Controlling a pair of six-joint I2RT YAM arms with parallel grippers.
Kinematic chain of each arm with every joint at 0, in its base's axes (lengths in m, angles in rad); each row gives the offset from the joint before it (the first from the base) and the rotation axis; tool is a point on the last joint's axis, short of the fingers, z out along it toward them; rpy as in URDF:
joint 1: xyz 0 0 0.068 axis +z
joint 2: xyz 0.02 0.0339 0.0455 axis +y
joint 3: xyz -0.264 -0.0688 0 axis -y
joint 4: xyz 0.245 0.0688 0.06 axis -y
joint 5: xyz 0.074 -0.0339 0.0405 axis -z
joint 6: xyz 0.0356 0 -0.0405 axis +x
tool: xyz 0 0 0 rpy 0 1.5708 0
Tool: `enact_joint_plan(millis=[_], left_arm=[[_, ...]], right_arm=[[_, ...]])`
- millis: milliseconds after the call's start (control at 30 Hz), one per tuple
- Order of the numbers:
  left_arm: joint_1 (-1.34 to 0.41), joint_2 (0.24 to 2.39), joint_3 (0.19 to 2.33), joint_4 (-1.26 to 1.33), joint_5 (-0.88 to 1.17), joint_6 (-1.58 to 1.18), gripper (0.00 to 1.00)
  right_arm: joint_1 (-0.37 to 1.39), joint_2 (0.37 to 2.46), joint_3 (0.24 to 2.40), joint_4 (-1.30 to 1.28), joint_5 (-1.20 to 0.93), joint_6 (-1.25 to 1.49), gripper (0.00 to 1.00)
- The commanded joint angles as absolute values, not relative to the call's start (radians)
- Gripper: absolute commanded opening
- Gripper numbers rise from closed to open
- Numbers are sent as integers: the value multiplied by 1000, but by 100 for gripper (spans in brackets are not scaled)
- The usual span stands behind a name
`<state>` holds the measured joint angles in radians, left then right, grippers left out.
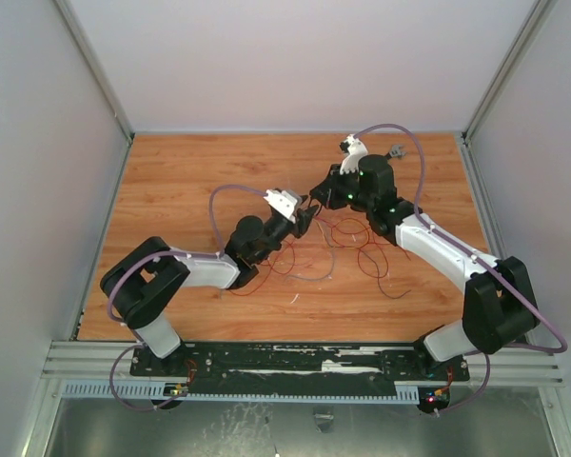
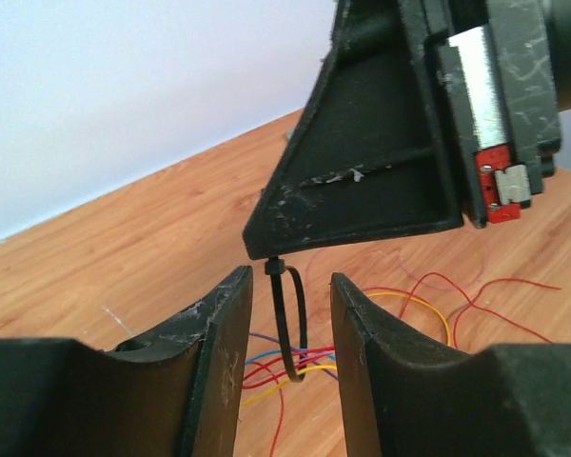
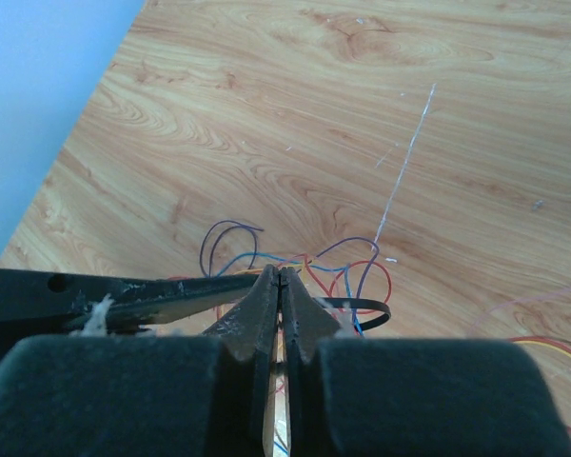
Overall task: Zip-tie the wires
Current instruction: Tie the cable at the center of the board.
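The zip tie (image 2: 283, 324), looped round the wires (image 2: 266, 367), is being pinched, it seems, by the clenched right tool (image 3: 281, 274); the released left tool (image 2: 290, 281) is being held around it.

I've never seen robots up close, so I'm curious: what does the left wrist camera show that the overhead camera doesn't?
Only the left wrist view: the zip tie looped around coloured wires, hanging from the shut right tool between the open fingers of the left tool. Only the overhead view: both whole arms and the wires sprawled across the table. Both: the two tools meeting above the wires.
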<state>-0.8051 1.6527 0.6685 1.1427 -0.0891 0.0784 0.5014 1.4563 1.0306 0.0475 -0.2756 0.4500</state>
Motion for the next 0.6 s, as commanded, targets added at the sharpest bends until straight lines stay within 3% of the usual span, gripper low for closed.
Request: enact_joint_plan(millis=[0,167,567], left_arm=[[-781,1663,689,1211,-97,70,43],[-763,1667,686,1241,-75,33,37],[-758,1696,675,1287,-5,-23,36]], right_arm=[[509,1421,1021,56,-267,453,0],[509,1417,1016,63,-265,460,0],[508,1418,1014,70,-260,468,0]])
